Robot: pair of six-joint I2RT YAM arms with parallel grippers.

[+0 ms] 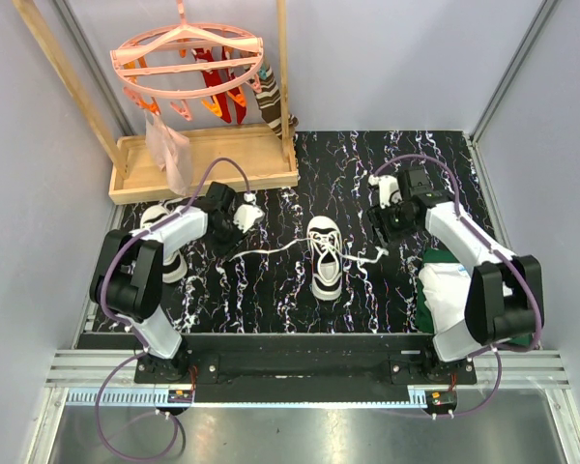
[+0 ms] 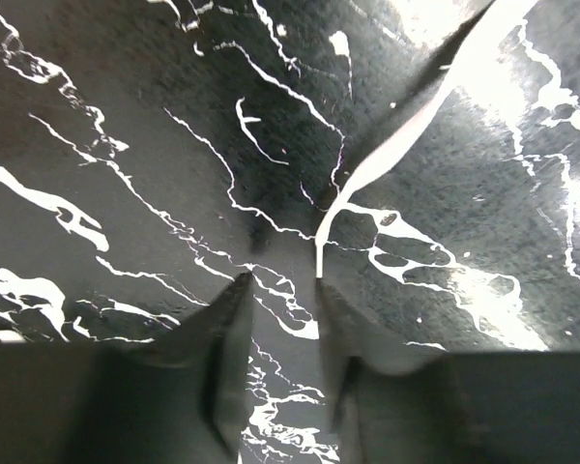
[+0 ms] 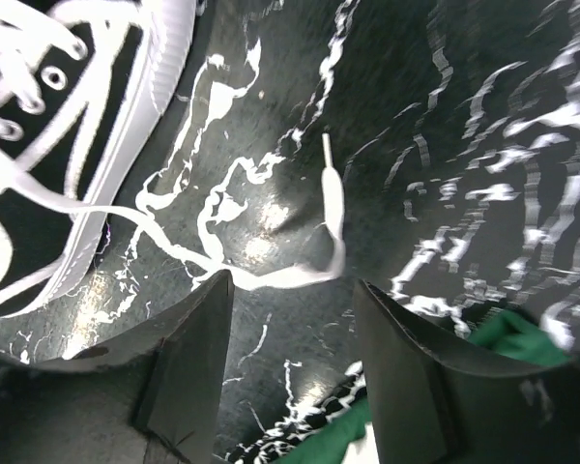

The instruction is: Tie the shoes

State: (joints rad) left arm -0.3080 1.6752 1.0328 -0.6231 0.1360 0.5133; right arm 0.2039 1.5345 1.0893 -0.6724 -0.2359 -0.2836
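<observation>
Top view: one shoe (image 1: 326, 256) stands at the centre of the black marbled desk (image 1: 271, 300), toe toward 12 o'clock, with one white lace (image 1: 266, 249) running out toward 9 o'clock and the other lace (image 1: 362, 259) toward 3 o'clock. The second shoe (image 1: 159, 215) lies at 9 o'clock of the first, partly hidden under the left arm (image 1: 164, 242). The left jaws hang at 10 o'clock of the centre shoe and the right jaws, on the right arm (image 1: 464, 242), at 2 o'clock. Left wrist view: the jaws stand narrowly apart over bare desk, clamping nothing. The lace comes in from 1 o'clock and its tip ends just at the tip of one of the fingers (image 2: 367, 358); whether they touch cannot be told. Right wrist view: the jaws stand wide, and the fingers (image 3: 188, 358) flank a curl of lace that lies loose on the desk between them, its end pointing to 12 o'clock, held by neither. The shoe's sole edge shows at 10 o'clock, and a white-and-green cloth (image 1: 443, 290) at 5 o'clock.
</observation>
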